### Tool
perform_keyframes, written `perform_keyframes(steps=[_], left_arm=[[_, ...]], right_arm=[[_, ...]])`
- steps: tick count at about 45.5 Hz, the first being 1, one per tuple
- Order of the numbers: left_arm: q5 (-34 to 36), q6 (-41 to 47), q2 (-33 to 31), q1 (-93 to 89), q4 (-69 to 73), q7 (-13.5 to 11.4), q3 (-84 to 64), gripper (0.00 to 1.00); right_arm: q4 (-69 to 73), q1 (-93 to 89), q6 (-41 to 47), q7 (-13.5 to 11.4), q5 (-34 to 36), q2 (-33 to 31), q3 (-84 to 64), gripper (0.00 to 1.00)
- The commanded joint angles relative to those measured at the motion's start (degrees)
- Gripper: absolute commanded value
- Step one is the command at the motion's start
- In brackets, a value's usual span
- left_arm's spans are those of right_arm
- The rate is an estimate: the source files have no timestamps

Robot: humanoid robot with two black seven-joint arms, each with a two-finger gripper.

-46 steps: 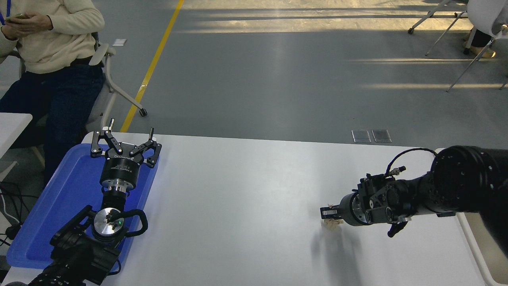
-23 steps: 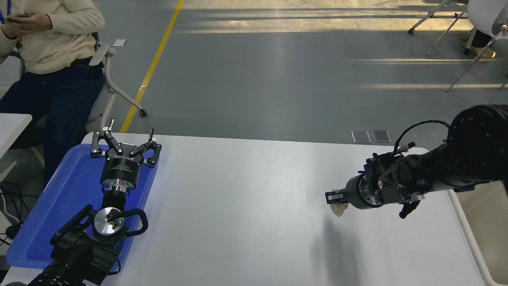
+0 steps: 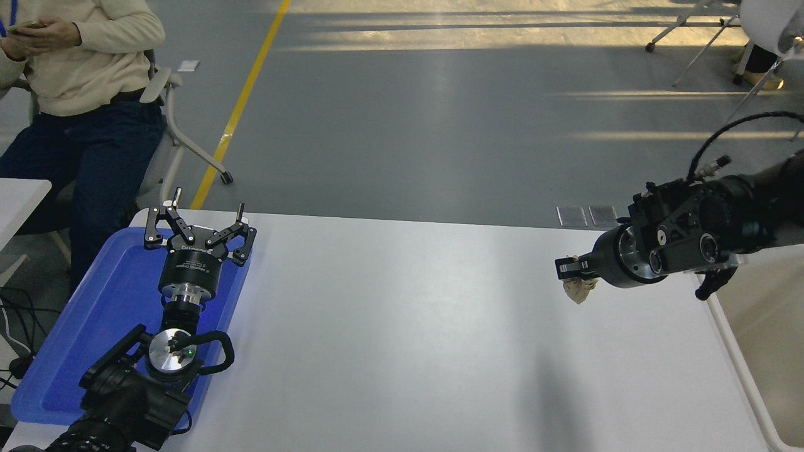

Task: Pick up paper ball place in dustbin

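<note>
A small tan paper ball (image 3: 579, 289) hangs well above the white table (image 3: 402, 326), pinched by my right gripper (image 3: 568, 271), which is shut on it. The right arm reaches in from the right edge and points left. The off-white dustbin (image 3: 738, 361) lies at the table's right end, only partly in view, with its thick rim below and to the right of the gripper. My left gripper (image 3: 198, 226) rests open over the blue tray (image 3: 94, 314) at the lower left.
A person in a cream sweater (image 3: 81, 56) sits on a wheeled chair (image 3: 176, 125) beyond the table's far left corner. Another white table's corner (image 3: 19, 194) shows at the left edge. Chair legs (image 3: 710, 50) stand far off at the top right.
My right gripper has lifted the paper ball off the table and carried it up and to the right, toward the dustbin. The left arm has not moved.
</note>
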Motion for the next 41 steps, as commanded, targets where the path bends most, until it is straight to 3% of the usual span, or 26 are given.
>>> perform_keyframes(steps=[1, 24, 41], left_arm=[[0.0, 0.1, 0.0, 0.0, 0.0, 0.0, 0.0, 1.00], [0.0, 0.1, 0.0, 0.0, 0.0, -0.1, 0.0, 1.00], [0.0, 0.1, 0.0, 0.0, 0.0, -0.1, 0.0, 1.00]], right_arm=[[4.1, 10.3, 4.4, 0.1, 0.0, -1.3, -3.3, 0.07], [8.0, 23.5, 13.1, 0.8, 1.2, 1.3, -2.1, 0.07], [8.5, 27.6, 24.7, 2.4, 2.1, -2.7, 2.0, 0.12]])
